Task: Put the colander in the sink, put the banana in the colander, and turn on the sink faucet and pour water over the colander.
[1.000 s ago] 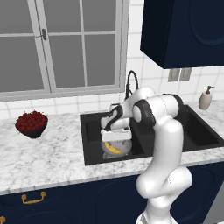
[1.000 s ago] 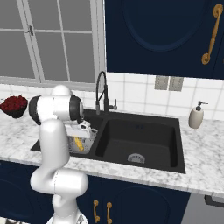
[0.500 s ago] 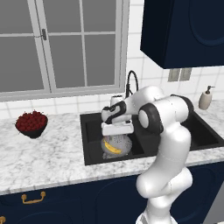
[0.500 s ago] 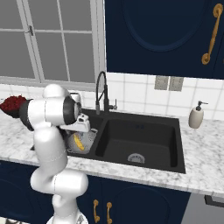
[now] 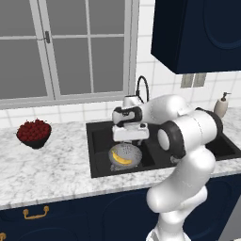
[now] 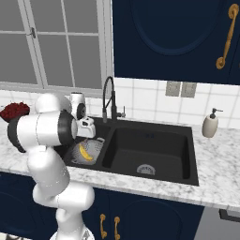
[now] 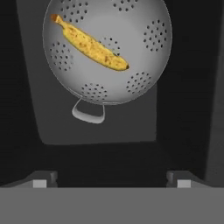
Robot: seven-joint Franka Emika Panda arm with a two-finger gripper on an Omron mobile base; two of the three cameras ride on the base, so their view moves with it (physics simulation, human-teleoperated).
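Two of the three jobs look done from where I sit: the banana point(image 7: 91, 47) lies loose inside the colander point(image 7: 131, 85), and the colander rests on the floor of the left basin of the sink point(image 5: 96, 160). In the hand view the banana runs from about 10 o'clock to 4 o'clock across the bowl, with one loop handle at 6 o'clock. Over the last second my arm has lifted and swung, so the end effector point(image 5: 128, 141) now hangs just above the colander instead of down in it, fingers spread wide and holding nothing. I read that as the release finished and the retreat under way. Beyond the basin, the sink faucet point(image 6: 108, 99) stands at the back rim, roughly 1 o'clock from the colander in the right base view, untouched, no water showing. On the counter point(image 5: 52, 169), the bowl of red fruit point(image 5: 34, 133) sits well apart at 9 o'clock. Next, I judge, comes reaching for the faucet.
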